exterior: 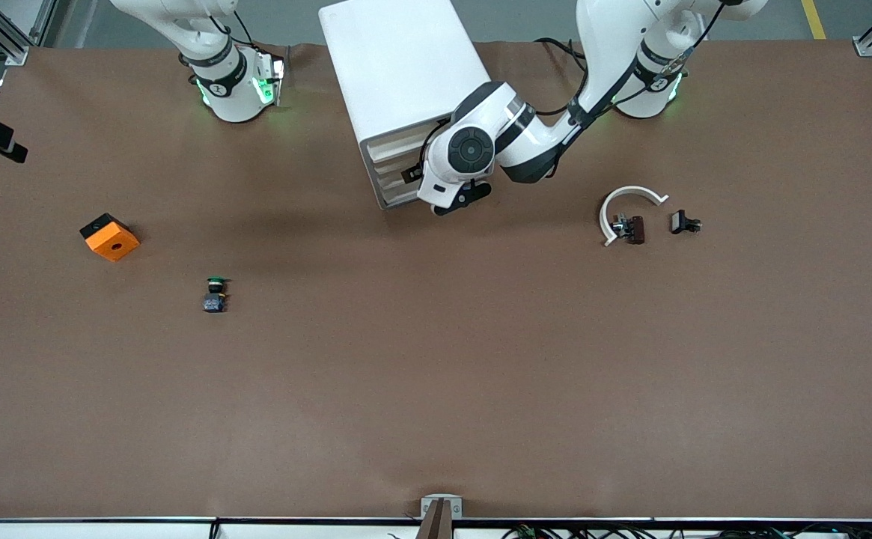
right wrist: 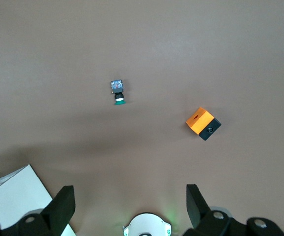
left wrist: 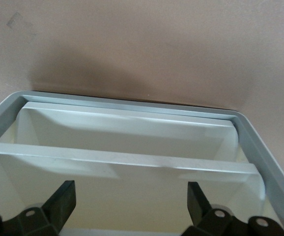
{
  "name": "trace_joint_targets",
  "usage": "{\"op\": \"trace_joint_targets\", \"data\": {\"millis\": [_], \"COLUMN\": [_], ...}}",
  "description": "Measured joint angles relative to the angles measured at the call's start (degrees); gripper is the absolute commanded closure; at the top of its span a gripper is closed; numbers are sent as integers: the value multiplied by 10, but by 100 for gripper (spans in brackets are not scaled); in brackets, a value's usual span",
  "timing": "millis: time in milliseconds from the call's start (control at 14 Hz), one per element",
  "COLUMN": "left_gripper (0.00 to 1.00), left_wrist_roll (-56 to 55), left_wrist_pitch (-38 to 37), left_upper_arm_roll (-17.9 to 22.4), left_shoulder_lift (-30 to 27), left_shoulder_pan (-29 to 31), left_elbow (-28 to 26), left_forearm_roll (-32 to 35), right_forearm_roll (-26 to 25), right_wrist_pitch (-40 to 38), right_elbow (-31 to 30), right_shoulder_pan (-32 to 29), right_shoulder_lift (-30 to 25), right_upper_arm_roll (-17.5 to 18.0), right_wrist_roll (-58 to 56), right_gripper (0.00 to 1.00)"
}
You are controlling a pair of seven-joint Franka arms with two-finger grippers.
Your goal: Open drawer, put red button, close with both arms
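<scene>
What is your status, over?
Left gripper open at front of white drawer cabinet. Right gripper open, up over table. Red button not made out; green button lies toward right arm's end.

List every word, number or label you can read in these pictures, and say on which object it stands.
None can be read.
The black ring on the right arm's base carries a small mark, too small to read.
The white drawer cabinet, orange block and green button show no text.
</scene>
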Motion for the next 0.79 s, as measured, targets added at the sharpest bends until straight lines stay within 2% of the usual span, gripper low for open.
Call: {"op": "trace_joint_targets", "data": {"millis": [286, 500, 786], "left_gripper": [0, 0, 0], "left_wrist_roll": [-9, -9, -9], "left_wrist_pitch": [-2, -36, -70], "left_upper_arm_roll": [0, 0, 0], "left_shoulder_lift": [-13, -24, -42], "left_shoulder_pan": [9, 23, 43], "left_elbow": [2, 11, 24], "left_forearm_roll": [4, 7, 13], "right_forearm_roll": [0, 0, -1], "right_wrist_pitch": [7, 15, 18], "right_elbow": [-30, -44, -56], "right_shoulder_pan": [-12, -24, -41], "right_shoulder_lift": [-19, -33, -53], "right_upper_arm_roll": [2, 19, 23], "right_wrist_roll": [-1, -6, -34], "right_gripper": [0, 0, 0]}}
